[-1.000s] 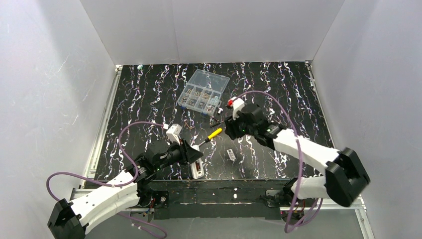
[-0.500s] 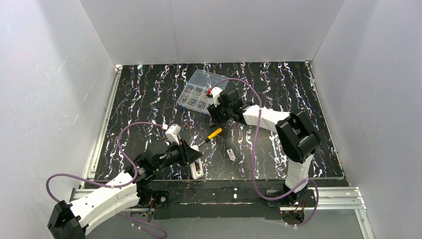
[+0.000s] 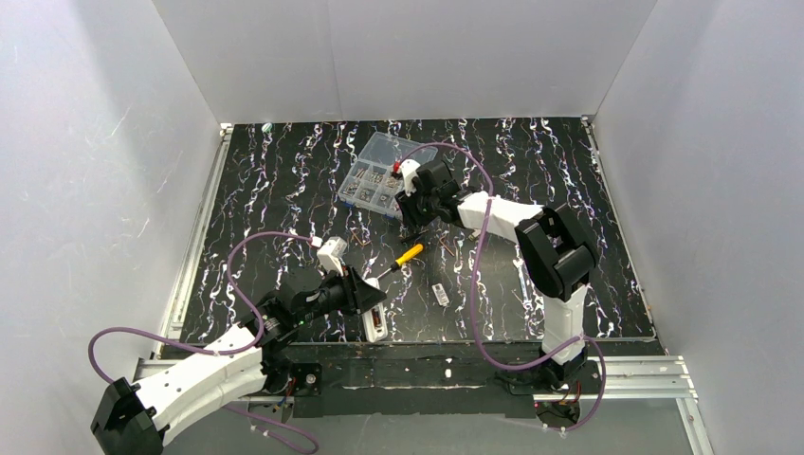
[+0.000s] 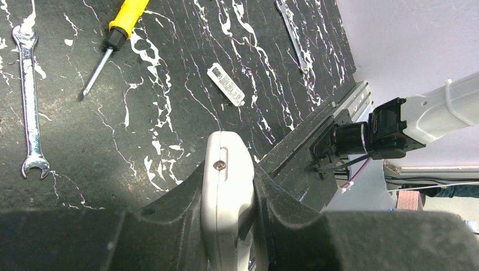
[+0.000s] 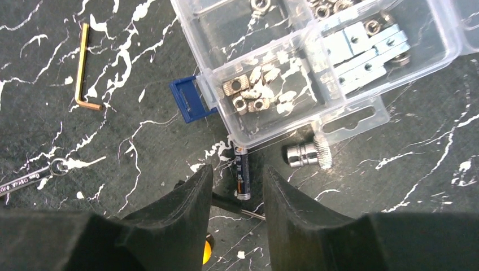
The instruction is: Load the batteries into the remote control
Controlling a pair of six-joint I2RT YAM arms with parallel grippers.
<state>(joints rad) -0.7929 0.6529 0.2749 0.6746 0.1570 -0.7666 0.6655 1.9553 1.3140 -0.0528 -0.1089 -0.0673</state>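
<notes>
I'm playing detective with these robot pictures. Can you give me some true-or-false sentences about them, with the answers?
1. The left gripper holds the remote. True.
2. The right gripper is squeezing a battery. False: its jaws stand open, with the battery lying between them.
3. The screwdriver lies on the table. True.
4. The battery is inside the box. False: it lies on the table, just outside the box.
</notes>
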